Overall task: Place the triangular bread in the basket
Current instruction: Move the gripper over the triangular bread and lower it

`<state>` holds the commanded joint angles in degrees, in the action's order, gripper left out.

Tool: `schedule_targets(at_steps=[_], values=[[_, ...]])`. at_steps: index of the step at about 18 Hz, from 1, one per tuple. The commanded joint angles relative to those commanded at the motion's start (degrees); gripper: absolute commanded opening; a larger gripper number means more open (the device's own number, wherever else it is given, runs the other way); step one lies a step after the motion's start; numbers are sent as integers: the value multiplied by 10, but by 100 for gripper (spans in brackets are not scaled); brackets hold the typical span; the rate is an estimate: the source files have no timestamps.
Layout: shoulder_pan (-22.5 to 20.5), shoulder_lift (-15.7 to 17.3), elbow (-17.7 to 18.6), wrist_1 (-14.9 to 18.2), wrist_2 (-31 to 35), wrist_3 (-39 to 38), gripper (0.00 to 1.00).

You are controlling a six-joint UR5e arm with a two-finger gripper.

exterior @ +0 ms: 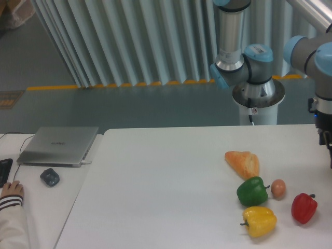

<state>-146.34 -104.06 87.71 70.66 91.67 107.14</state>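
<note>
The triangular bread [243, 163], a golden-orange wedge with a glossy crust, lies on the white table [155, 197] right of centre. My gripper [328, 148] hangs at the frame's right edge, well to the right of the bread and high above the table. Only a dark sliver of it shows, so its fingers cannot be read. The basket is out of view.
A green pepper [252, 191], a small brown egg [278, 188], a red pepper [304, 207] and a yellow pepper [260, 221] sit just in front of the bread. A laptop [59, 146], a mouse [50, 177] and a person's hand [11, 191] are at the left. The arm's base [258, 96] stands behind the table.
</note>
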Motion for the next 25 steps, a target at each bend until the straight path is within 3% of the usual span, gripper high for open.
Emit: schedule_targets(at_steps=[3, 7, 13, 17, 21, 23, 25], values=[[2, 0, 1, 0, -4, -13, 100], [25, 0, 3, 0, -14, -138, 100], [28, 1, 39, -15, -22, -149, 100], [24, 2, 72, -33, -101, -151, 100], [26, 6, 73, -26, -90, -173, 100], [26, 20, 94, -24, -87, -171, 100], [57, 29, 100, -8, -73, -165, 100]])
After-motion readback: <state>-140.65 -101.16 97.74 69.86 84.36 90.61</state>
